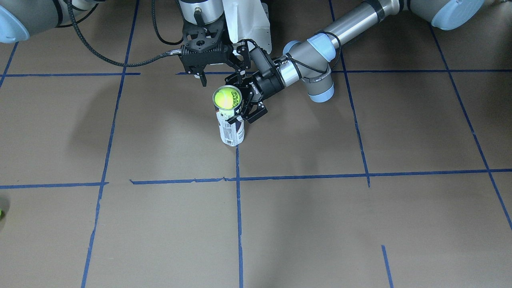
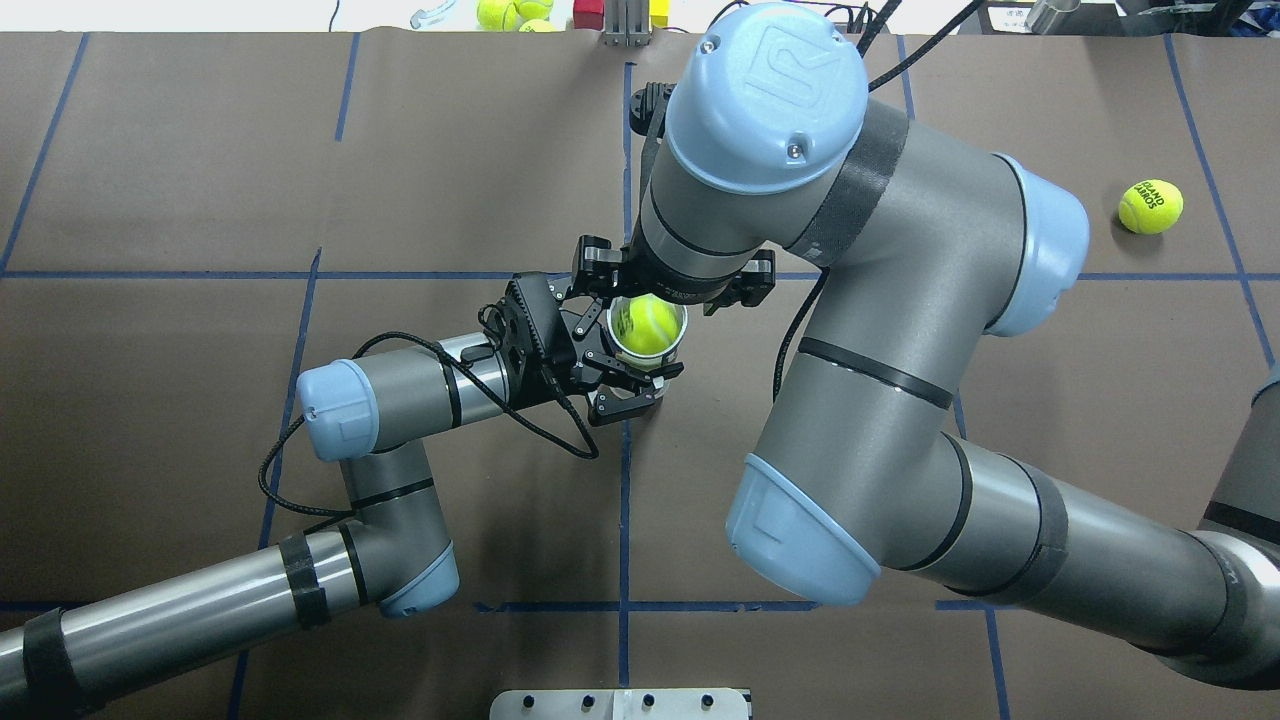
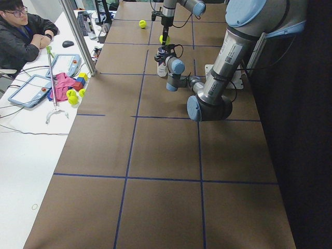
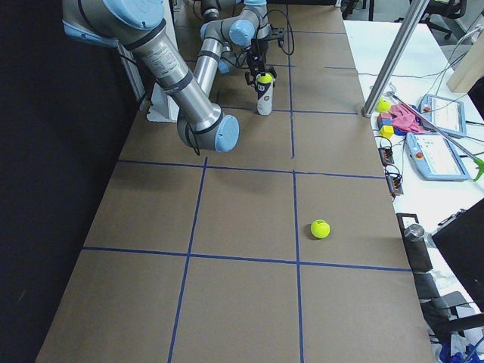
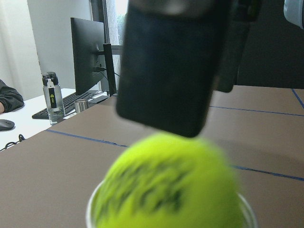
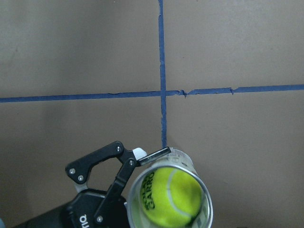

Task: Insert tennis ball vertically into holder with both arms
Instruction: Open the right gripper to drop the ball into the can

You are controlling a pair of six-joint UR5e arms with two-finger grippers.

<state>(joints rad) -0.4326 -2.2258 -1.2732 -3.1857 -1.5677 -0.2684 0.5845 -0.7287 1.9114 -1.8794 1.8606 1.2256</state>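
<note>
The left arm (image 2: 400, 395) had its jaws clamped round the holder (image 1: 232, 134), upright on the counter (image 2: 200, 180), and would do best holding it plumb. The ball (image 2: 648, 325) sat in its mouth (how deep, the label (image 1: 230, 136) hid); the right arm (image 2: 870, 300), jaws apart just above, ought to lift straight up.

upright holder (image 4: 264, 100) far up the brown table (image 4: 242, 302), tennis ball (image 4: 265, 78) at its mouth (how deep, can't tell), right arm (image 4: 185, 87) reaching over it, second ball (image 4: 321, 228) loose, well apart, cluttered side bench (image 4: 370, 53)
</note>
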